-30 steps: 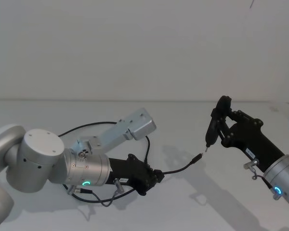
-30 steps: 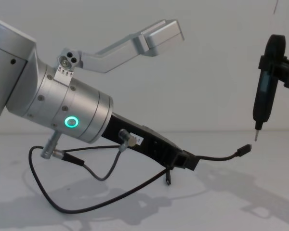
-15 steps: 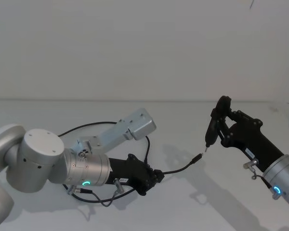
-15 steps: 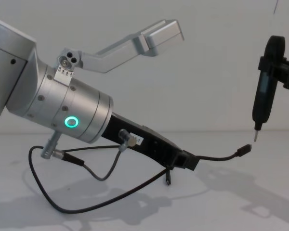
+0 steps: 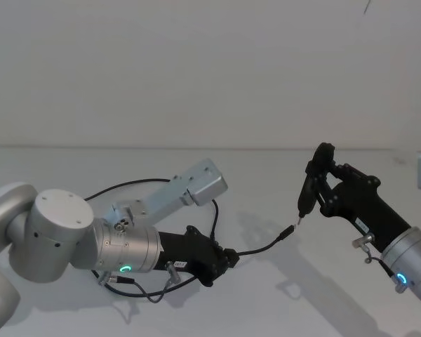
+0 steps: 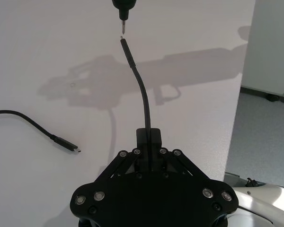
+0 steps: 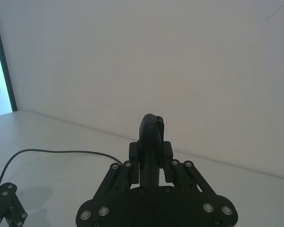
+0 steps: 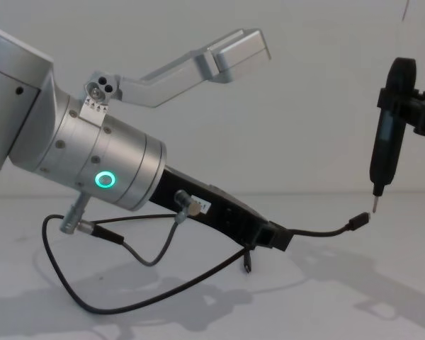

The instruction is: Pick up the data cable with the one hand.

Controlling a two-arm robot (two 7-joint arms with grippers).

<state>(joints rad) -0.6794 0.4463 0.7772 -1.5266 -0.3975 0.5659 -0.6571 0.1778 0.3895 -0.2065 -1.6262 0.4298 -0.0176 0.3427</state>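
Note:
My left gripper (image 5: 228, 258) (image 8: 280, 239) (image 6: 148, 135) hangs low over the white table, shut on the black data cable (image 5: 263, 246) (image 8: 319, 231) (image 6: 143, 94) a short way from one end. That end's plug (image 5: 288, 230) (image 8: 359, 222) juts out to the right in the air. The rest of the cable loops back over the table behind the left arm, and its other plug (image 6: 66, 143) (image 8: 246, 268) lies on the surface. My right gripper (image 5: 319, 186) (image 7: 150, 156) is shut on a slim black pen-like tool (image 5: 305, 200) (image 8: 386, 149), whose metal tip hovers just above the raised plug.
A short grey lead (image 8: 127, 244) with silver plugs hangs from the left wrist. The white table (image 6: 38, 47) ends at an edge (image 6: 240, 94) on the side near my body, with floor beyond. A plain wall stands behind.
The right gripper with the pen-like tool has sunk slightly, bringing its tip a little closer to the raised plug. The left gripper and the cable have stayed put.

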